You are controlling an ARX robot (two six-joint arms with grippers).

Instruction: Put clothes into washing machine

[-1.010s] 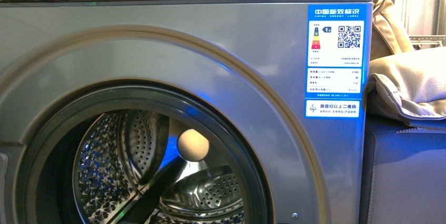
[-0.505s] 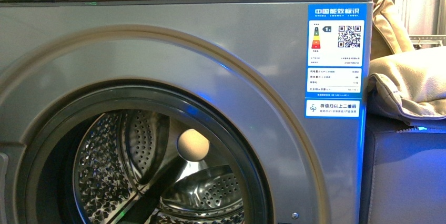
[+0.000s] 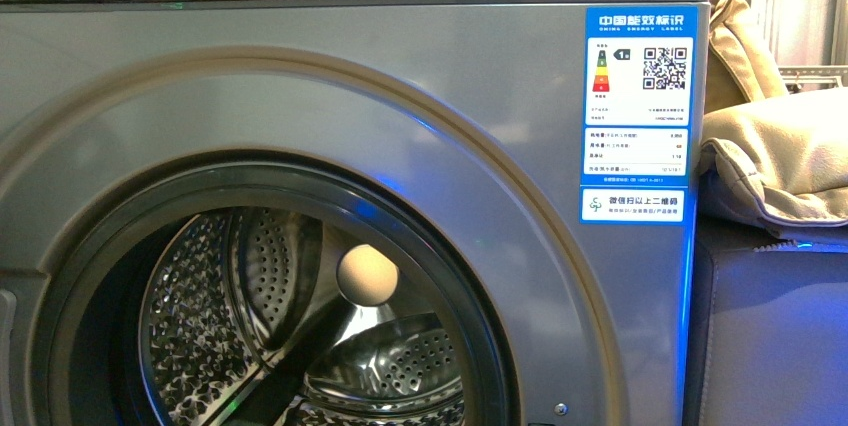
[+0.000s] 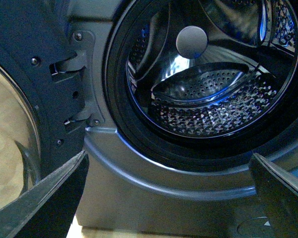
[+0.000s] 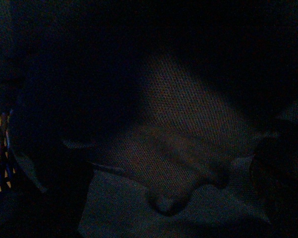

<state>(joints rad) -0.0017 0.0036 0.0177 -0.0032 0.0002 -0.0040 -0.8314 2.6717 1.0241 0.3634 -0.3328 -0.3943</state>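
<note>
1. The clothes point(image 5: 179, 114) are made out only in the very dim right wrist view, where a dark fabric with a fine textured weave fills the frame, close to the camera. They are not seen in the front view or inside the drum point(image 4: 208, 99), so they are judged to be outside the machine.
2. The garment is judged to be soft, limp and light. Sagging and trailing are to be expected, so a hold on a bunched fold near its middle would be preferred to one on an edge.
3. The state of the right gripper's jaws cannot be told, because that view is too dark.
4. The left gripper point(image 4: 169, 163) is held with its jaws spread wide and nothing between them, facing the porthole.
5. The washing machine point(image 3: 400, 76) is seen as a silver-grey, smooth panel with a broad round ring. Its door point(image 4: 20, 124) is swung open on its hinge.
6. The drum is of shiny perforated steel with curved ribs, and a pale round disc point(image 3: 367, 275) is seen at its far wall.
7. A blue-white energy label point(image 3: 636, 126) is stuck to the panel's right part, and a beige fabric pile point(image 3: 770, 166) lies to the right of the machine.
</note>
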